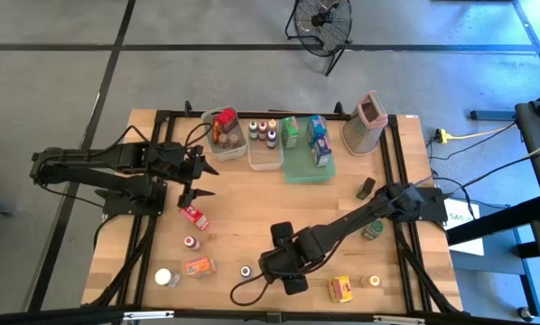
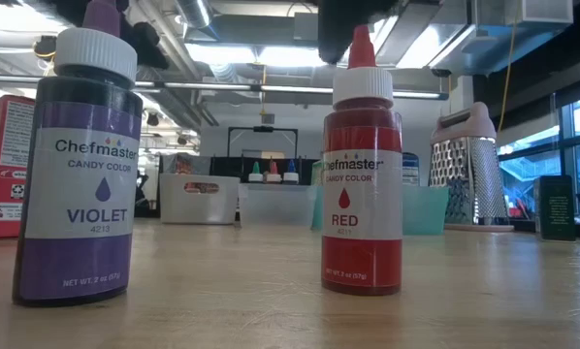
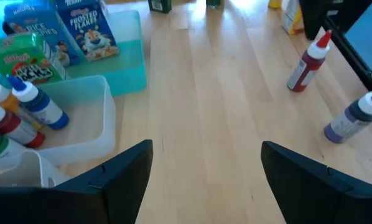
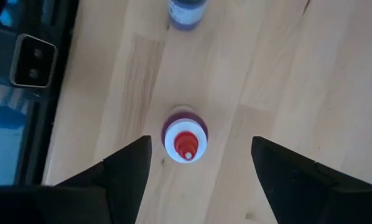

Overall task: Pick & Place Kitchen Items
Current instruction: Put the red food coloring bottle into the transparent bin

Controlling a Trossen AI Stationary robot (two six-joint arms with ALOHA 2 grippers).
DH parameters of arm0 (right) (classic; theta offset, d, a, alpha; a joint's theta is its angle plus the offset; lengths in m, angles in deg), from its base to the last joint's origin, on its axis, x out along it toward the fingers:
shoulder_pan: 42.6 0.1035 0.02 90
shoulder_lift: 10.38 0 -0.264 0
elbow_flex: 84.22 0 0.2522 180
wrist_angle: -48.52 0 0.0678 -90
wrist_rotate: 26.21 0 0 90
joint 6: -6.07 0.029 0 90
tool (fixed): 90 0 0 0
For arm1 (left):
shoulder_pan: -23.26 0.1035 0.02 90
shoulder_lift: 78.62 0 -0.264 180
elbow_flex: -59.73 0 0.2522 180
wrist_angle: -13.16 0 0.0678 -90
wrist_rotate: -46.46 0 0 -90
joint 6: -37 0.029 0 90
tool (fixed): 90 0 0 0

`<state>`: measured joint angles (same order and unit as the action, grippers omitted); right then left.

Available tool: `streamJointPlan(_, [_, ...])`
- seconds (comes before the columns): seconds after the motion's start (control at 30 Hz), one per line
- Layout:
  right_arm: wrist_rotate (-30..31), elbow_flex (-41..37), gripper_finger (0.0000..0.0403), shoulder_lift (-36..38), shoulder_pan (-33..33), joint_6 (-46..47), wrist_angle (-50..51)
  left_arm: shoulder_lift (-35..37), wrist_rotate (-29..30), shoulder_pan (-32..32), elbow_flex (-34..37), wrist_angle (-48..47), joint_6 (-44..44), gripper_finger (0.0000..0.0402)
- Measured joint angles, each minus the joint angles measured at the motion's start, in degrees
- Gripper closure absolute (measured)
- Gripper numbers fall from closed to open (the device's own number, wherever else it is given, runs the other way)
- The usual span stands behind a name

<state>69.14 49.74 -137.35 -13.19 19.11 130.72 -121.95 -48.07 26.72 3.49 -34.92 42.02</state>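
High view: The right gripper [image 1: 259,268] hangs over the near middle of the surface [image 1: 279,203], directly above a small bottle [image 1: 246,271]. The left gripper [image 1: 198,181] waits near the left edge, jaws wide and empty, above a red packet [image 1: 195,216]. Other kitchen items lie scattered along the near edge; several already stand in the clear bins [image 1: 264,158] and green tray [image 1: 306,169] at the far side.

Low view: The red bottle [image 2: 362,165] stands upright on the surface, apart from the violet bottle [image 2: 77,170] beside it. A dark mass sits just above its tip.

Left wrist view: The left fingers [image 3: 117,177] stand wide with nothing between them.

Right wrist view: The right fingers [image 4: 120,171] stand wide and empty, with the red bottle's cap [image 4: 186,144] between them, slightly nearer one finger.

Procedure: Centre the cap between the fingers first. Descend vertically until the fingers straddle the body below the cap, then close. An off-centre close would likely tip the narrow bottle.
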Motion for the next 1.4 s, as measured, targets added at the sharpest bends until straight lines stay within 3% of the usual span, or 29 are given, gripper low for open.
streamJointPlan(0.53, [-1.05,0.00,0.0126,-3.74,0.76,6.05,-1.21,-0.04,0.00,0.02,0.00,4.15,-15.53,0.0107])
streamJointPlan(1.4, [-0.85,0.00,0.0126,-3.85,1.07,6.69,-1.82,-0.04,0.00,0.00,-0.02,4.13,-16.34,0.0107])
